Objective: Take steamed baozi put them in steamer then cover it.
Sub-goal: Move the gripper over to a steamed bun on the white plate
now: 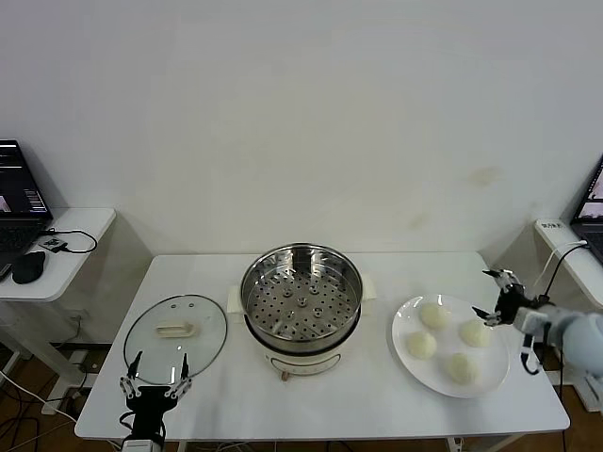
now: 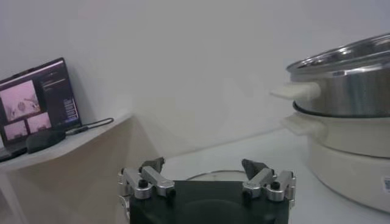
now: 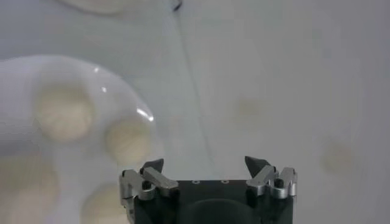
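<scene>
Head view: the right claw (image 1: 491, 294) hovers released at the right edge of the frame, just beside the plate (image 1: 407, 365) holding the four steamed baozi (image 1: 433, 314), its arm reaching in from the right. At lower left the left claw (image 1: 156, 368) points upward, released, just below the cover (image 1: 175, 329) lying flat on the desk (image 1: 320, 405). The steamer (image 1: 301, 299) stands uncovered at centre frame between cover and plate.

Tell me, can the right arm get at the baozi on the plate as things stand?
Probably yes. The right gripper is open, at the far right edge of the white plate, and the four baozi lie uncovered with nothing between them and the gripper.
</scene>
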